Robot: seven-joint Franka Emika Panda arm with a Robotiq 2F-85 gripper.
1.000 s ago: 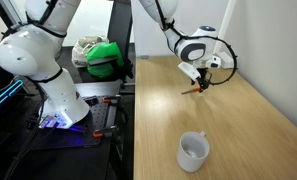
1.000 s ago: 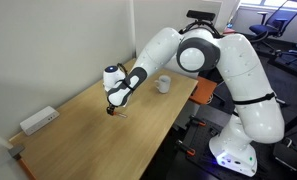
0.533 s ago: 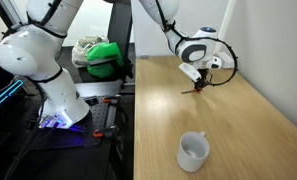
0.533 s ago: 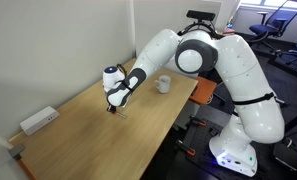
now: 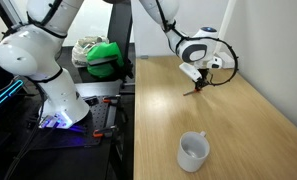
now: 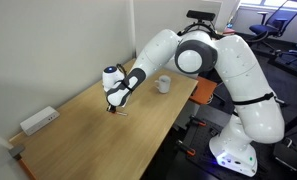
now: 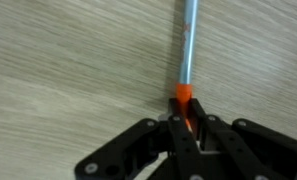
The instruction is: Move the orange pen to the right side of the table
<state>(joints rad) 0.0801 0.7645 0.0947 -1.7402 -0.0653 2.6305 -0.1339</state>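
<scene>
1. In my wrist view the claw is pinched narrow on the orange pen. Its fingers clamp the orange end, and the paler grey-blue shaft runs straight away from them over the wood grain.
2. In an exterior view the claw hangs low over the far part of the tabletop. The pen shows as a thin dark sliver slanting down to the left from it.
3. I cannot tell whether the pen's free tip touches the wood or sits just above it.
4. A white mug stands upright on the near part of the tabletop, well apart from the claw and the pen.
5. To the left, off the tabletop, a green bundle sits behind the black cart.
6. In an exterior view the claw points down at the middle of the tabletop. The mug is near the far right edge.
7. A white box lies on the left side, near the wall, well apart from the claw. The pen is visible there as a thin stick at the claw.
</scene>
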